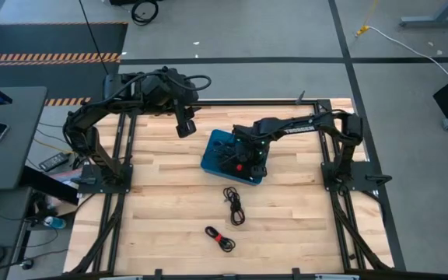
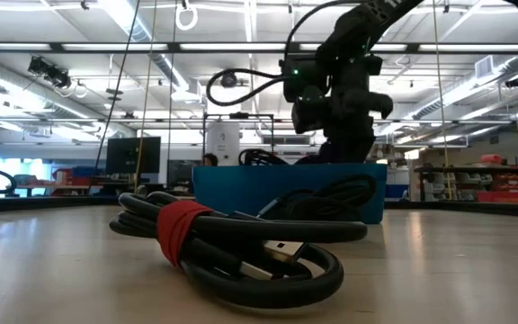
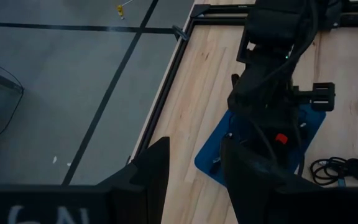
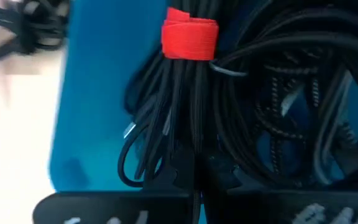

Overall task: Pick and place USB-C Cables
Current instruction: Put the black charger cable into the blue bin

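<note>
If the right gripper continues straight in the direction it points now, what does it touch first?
Most likely the cables in the blue bin: the right gripper, shut just above the red-tied cable bundle, points down into it. Depth is unclear.

- Grey floor [image 1: 286, 31] crossed by dark tape lines [image 1: 232, 59]
- Hazard-striped strip [image 1: 49, 57] at far left
- Long ceiling lights [image 2: 142, 22] overhead
- Dark desk [image 1: 2, 140] left of the bench [image 1: 169, 225]

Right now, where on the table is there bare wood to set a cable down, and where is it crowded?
Bare wood lies left of the blue bin, below the left gripper, and right of the two loose cables. It is crowded at the bin, piled with cables, where the right gripper is shut just above a red-tied cable bundle.
</note>
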Tool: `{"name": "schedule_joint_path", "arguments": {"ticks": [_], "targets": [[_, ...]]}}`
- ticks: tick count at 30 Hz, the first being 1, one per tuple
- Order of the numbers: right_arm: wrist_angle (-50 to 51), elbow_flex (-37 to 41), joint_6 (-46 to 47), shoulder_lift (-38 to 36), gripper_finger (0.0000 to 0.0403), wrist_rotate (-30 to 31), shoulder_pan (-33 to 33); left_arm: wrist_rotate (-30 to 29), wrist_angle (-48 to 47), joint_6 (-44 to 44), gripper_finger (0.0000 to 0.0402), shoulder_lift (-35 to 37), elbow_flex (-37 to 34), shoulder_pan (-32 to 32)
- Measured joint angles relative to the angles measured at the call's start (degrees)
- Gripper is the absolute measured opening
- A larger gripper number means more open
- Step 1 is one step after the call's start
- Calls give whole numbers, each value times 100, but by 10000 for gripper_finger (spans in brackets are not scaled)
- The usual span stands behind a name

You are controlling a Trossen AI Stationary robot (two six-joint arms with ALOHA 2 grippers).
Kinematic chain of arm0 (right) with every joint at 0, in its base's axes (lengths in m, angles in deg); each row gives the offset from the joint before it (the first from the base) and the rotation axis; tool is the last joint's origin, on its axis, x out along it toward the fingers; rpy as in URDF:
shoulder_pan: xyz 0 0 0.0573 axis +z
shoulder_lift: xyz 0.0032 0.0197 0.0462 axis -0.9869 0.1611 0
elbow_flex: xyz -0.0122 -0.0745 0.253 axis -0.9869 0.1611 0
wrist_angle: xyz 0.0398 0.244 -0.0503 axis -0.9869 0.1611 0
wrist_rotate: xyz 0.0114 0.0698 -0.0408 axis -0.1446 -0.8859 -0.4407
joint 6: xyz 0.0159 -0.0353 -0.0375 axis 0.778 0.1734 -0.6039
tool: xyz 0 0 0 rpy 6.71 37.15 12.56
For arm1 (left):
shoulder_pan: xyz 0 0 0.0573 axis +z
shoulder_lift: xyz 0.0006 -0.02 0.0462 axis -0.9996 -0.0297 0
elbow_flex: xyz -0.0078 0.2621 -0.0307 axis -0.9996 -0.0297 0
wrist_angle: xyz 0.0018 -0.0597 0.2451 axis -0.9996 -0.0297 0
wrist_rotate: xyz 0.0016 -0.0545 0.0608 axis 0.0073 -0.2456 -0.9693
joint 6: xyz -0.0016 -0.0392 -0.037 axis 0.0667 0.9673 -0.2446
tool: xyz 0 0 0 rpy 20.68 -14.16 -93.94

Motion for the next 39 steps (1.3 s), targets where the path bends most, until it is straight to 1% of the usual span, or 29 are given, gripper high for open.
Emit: {"name": "schedule_joint_path", "arguments": {"ticks": [3,9,14,21,26,30,35,39], "targets": [[-6,2,-13,-149,14,310,2,0,-1,-2,151,0,0,0],[-104,2,19,-603,78,360,-2,0,-3,-4,151,0,0,0],[-211,2,293,-986,105,444,36,-1,-3,-4,151,0,0,0],[-431,2,756,-1752,109,886,81,0,-5,31,151,0,0,0],[-605,2,1237,-2493,111,1106,81,0,-7,408,151,0,0,0],[-734,2,1387,-3069,110,1251,81,-7,-56,758,150,0,-39,-88],[-806,2,1391,-3725,111,1464,68,-5,-169,1458,150,-17,-502,-423],[-877,2,1391,-4154,110,1700,66,-90,-3,2226,151,-8,-1309,-769]]}}
